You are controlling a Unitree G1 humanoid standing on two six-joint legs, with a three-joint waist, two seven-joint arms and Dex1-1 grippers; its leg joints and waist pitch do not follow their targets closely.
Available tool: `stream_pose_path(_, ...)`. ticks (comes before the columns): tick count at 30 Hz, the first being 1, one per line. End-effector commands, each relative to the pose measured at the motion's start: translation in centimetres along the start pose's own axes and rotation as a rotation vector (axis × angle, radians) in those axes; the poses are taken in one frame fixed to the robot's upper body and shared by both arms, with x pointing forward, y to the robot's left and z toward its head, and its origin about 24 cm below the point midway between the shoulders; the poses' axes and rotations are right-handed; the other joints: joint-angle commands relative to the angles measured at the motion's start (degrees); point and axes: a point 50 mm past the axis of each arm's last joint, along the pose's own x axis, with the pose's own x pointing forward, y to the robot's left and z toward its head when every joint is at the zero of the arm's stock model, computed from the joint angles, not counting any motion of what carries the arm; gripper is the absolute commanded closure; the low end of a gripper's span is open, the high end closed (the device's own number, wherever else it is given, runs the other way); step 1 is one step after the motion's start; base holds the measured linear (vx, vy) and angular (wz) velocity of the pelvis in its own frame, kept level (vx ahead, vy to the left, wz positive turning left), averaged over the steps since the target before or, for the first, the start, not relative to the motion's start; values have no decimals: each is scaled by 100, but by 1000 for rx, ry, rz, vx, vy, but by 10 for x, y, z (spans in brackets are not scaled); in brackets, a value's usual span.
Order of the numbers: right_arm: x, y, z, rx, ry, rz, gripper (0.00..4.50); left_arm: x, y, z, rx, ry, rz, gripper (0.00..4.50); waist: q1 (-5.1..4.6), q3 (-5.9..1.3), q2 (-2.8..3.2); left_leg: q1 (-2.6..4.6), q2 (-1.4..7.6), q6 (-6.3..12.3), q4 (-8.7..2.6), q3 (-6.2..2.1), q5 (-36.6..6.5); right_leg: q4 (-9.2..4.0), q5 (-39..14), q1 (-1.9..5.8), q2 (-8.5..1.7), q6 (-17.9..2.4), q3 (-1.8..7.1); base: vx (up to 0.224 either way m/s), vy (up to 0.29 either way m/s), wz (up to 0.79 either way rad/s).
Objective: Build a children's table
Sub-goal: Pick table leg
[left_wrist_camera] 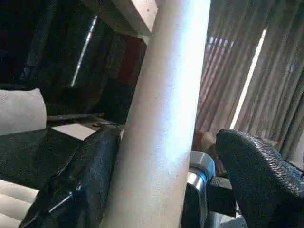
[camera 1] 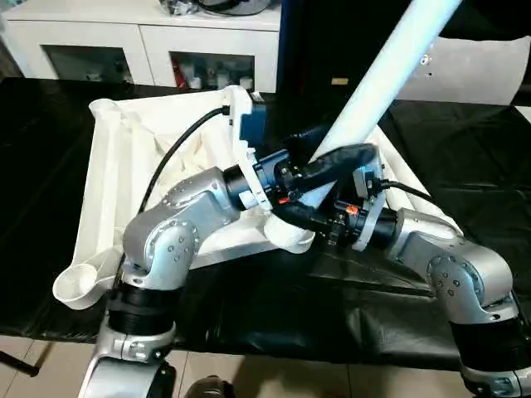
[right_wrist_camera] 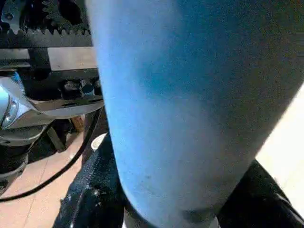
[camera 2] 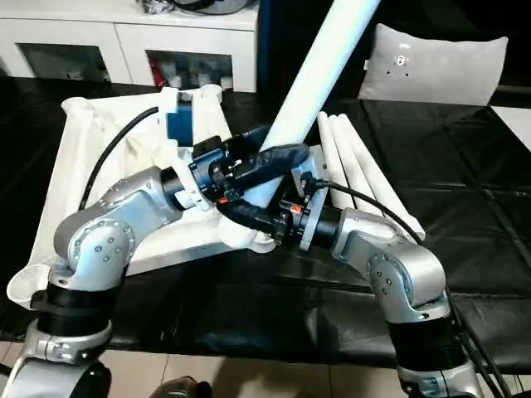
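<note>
Item: table top (camera 1: 124, 166), white plastic, lying underside-up on the black-covered work surface (camera 2: 465, 166), ribs showing. One round corner socket (camera 1: 79, 286) sits free at about 8 o'clock of the top; the corner socket in use (camera 1: 292, 236) is at about 4 o'clock, under both wrists.

Item: leg in hand (camera 1: 390, 75), long tapered tube, foot end in that near socket, leaning up and away toward 1 o'clock.

Item: spare legs (camera 2: 365, 178), lying side by side just beside the top at its 3 o'clock edge.

Item: left gripper (camera 1: 336, 157). Its fingers (left_wrist_camera: 85, 180) straddle the leg low down; in the left wrist view I see a gap on one side, so I read it as spread around the tube, not clamping.

Item: right gripper (camera 1: 311, 217). Fingers (right_wrist_camera: 90, 199) pressed on either side of the leg's base, pinching it just above the socket.

Item: white cabinet (camera 1: 149, 41), at 12 o'clock, not part of the job.

Handling note, my judgement: the leg is not yet square to the top. I would keep the right pinch as the pivot, re-close the left higher on the tube, swing it toward upright, then press down along the axis. Pushing while tilted risks jamming the socket or sliding the top.
</note>
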Motion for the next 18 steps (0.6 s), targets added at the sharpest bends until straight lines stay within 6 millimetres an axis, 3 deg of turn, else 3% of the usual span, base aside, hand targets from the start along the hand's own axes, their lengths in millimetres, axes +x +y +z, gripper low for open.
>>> stream_pose_path(1,1,-5,-9,24,33,-62,257,16,-21,5,4,-33,-129,46,7,-425,-54,167,379,-24,-394,-132,-989,-442,-741,197,-444,-1275,187,0,0,0)
stream_pose_path(10,-8,-15,-12,-30,34,-251,257,-9,10,18,109,-52,120,23,1,-425,-28,172,365,-119,-410,-137,-1016,-453,-655,193,-423,-1197,187,0,0,0)
stream_pose_path(15,-19,-24,-13,-106,34,-372,257,-36,33,3,255,173,301,23,-29,-416,-14,193,372,-215,-436,-151,-1179,-470,-901,164,-421,-941,201,0,0,0)
stream_pose_path(18,-22,-26,-13,-126,27,-426,257,-46,35,-5,272,240,328,23,-36,-423,-1,194,370,-257,-440,-146,-1167,-451,-828,158,-415,-961,200,0,0,0)
